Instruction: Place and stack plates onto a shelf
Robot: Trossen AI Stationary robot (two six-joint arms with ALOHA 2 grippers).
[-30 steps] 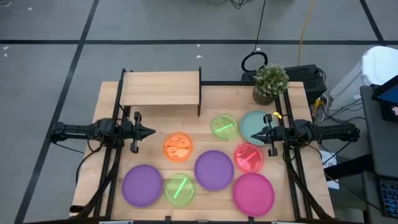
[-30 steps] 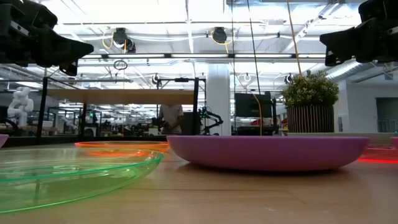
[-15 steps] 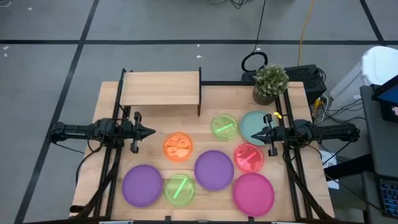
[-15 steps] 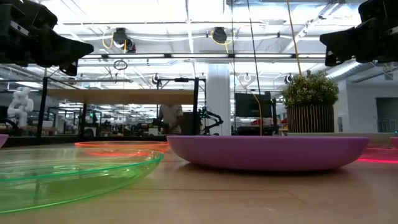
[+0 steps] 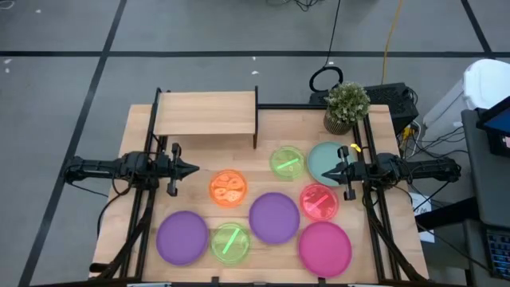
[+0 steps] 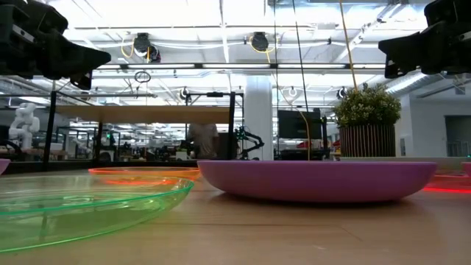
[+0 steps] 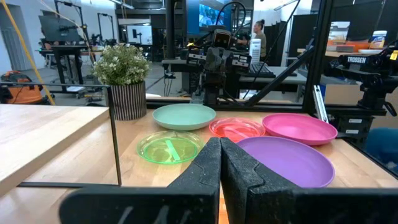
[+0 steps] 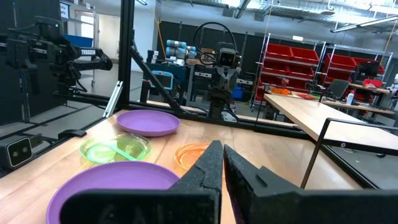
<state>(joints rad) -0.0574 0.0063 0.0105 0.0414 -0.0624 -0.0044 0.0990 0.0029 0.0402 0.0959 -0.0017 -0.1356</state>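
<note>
Several round plates lie flat on the tabletop. In the high view I see an orange plate (image 5: 228,188), a green plate (image 5: 287,162), a pale teal plate (image 5: 327,159), a red-pink plate (image 5: 319,201), a purple plate (image 5: 274,217), a second purple plate (image 5: 182,237), a second green plate (image 5: 230,241) and a magenta plate (image 5: 324,248). The wooden shelf (image 5: 205,113) stands at the far left on black legs and carries nothing. My left gripper (image 5: 194,168) is shut and hovers left of the orange plate. My right gripper (image 5: 327,174) is shut, raised over the teal plate's near edge.
A potted plant (image 5: 347,108) stands at the far right corner beside the teal plate. Black frame rails (image 5: 142,215) run along both table sides. Bare wood (image 5: 203,151) lies between the shelf and the plates. Lab equipment fills the room beyond.
</note>
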